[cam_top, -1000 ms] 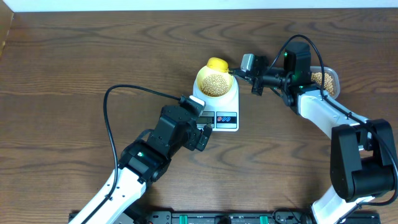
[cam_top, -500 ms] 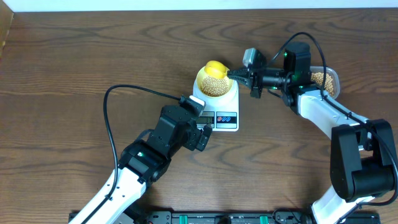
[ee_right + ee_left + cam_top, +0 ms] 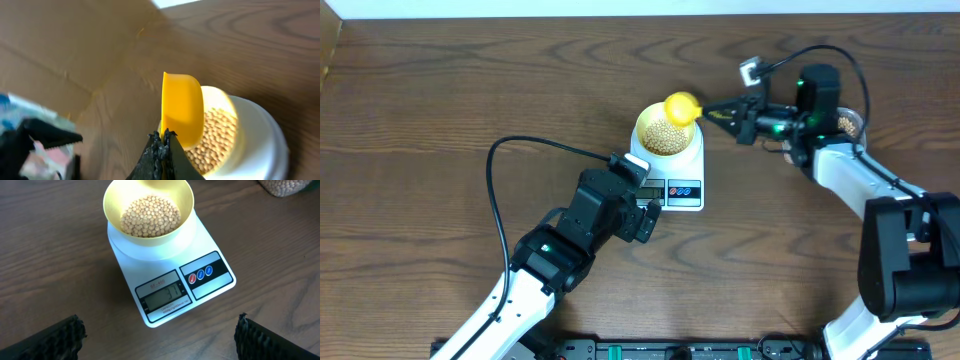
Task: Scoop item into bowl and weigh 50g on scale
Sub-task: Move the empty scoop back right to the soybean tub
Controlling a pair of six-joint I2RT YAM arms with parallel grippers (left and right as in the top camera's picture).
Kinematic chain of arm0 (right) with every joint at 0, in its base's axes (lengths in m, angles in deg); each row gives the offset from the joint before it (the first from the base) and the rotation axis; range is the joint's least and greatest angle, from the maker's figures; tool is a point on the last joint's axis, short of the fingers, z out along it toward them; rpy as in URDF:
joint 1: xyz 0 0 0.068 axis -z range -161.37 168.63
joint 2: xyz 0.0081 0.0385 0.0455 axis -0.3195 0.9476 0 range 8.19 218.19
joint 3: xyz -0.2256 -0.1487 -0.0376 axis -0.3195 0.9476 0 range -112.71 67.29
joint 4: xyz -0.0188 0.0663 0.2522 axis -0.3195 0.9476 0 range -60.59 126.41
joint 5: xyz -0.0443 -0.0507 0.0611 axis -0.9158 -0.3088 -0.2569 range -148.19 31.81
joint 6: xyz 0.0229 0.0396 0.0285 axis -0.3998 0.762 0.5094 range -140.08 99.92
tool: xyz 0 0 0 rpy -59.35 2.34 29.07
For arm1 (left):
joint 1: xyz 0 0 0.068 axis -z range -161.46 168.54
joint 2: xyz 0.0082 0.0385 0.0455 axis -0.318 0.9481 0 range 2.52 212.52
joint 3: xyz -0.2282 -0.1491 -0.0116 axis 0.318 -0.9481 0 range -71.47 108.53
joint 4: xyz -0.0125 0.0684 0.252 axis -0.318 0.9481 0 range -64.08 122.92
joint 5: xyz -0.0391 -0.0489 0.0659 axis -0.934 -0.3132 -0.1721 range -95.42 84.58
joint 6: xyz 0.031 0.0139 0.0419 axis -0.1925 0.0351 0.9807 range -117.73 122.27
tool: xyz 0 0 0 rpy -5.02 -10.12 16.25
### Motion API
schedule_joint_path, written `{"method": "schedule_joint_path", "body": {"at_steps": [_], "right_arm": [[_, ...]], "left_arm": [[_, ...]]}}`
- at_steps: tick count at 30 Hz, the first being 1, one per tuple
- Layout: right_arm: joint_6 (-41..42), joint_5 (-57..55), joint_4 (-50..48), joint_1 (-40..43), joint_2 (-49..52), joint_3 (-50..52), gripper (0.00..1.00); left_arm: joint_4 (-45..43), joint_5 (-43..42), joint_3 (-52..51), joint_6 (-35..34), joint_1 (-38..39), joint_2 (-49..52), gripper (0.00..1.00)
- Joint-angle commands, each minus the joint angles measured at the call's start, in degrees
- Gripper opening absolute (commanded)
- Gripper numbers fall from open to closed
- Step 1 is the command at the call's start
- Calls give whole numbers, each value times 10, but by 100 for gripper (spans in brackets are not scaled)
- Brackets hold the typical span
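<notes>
Noted bowl (image 3: 186, 205), pale yellow, seated on the round platform of the white scale (image 3: 207, 240), itself on the brown wooden worktop (image 3: 440, 80). Logged tan beans (image 3: 150, 216) piled in the bottom of the bowl, well below the rim. Far edge of bowl cut off at top of left wrist view.

Unable to read LCD (image 3: 164, 296) with confidence: digits faint from the left wrist, too small overhead. Made out small coloured buttons (image 3: 200, 274) just beside it.

Left end effector (image 3: 159, 332): spread wide, gripping nothing, hovering near the scale's front edge. Only the dark serrated fingers (image 3: 55, 340) visible, in the bottom corners, cut off by the frame.

Right end effector (image 3: 161, 145): tips pinched together, clamped on the yellow measuring spoon (image 3: 181, 110). Handle hidden inside the pinch. Spoon head turned on edge, only its outer side showing; cannot tell whether any beans sit in it. Overhead, seen at the bowl's far-right rim; cannot tell whether touching or just above.

Right wrist view blurred; much of bowl hidden behind spoon. Dark shape (image 3: 35, 140) at lower left not identifiable.

Clear tub (image 3: 847, 122) of beans largely hidden behind the right arm overhead; only a sliver in the top right corner of the left wrist view.
</notes>
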Motion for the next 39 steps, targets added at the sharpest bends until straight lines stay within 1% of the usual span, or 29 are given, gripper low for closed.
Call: {"method": "schedule_joint_path", "body": {"at_steps": [1,7,13,17,22,27,30,35,39], "right_arm": [[73,12,-2,27,-37,2,1],[90,12,33,75,-90,2,1],[74,-1,111,126,-141,2,1],[28,-51,194,146,-169,2,1],[-50,-149,315,151,-205,2,1],[-111,-241,397,151,-234,2,1],[-136,-277,423,151,-247,2,1],[-143,-307,433,151,-247,2,1],[-164,-319,436,151,-247,2,1]], "left_arm": [[-2,7,1,-9,-2,2,98],[-2,7,1,-9,-2,2,98],[-2,7,1,-9,-2,2,98],[-2,7,1,-9,-2,2,98],[-2,7,1,-9,-2,2,98],[-2,7,1,-9,-2,2,98],[-2,7,1,-9,-2,2,98],[-2,7,1,-9,-2,2,98],[-2,7,1,-9,-2,2,98]]}}
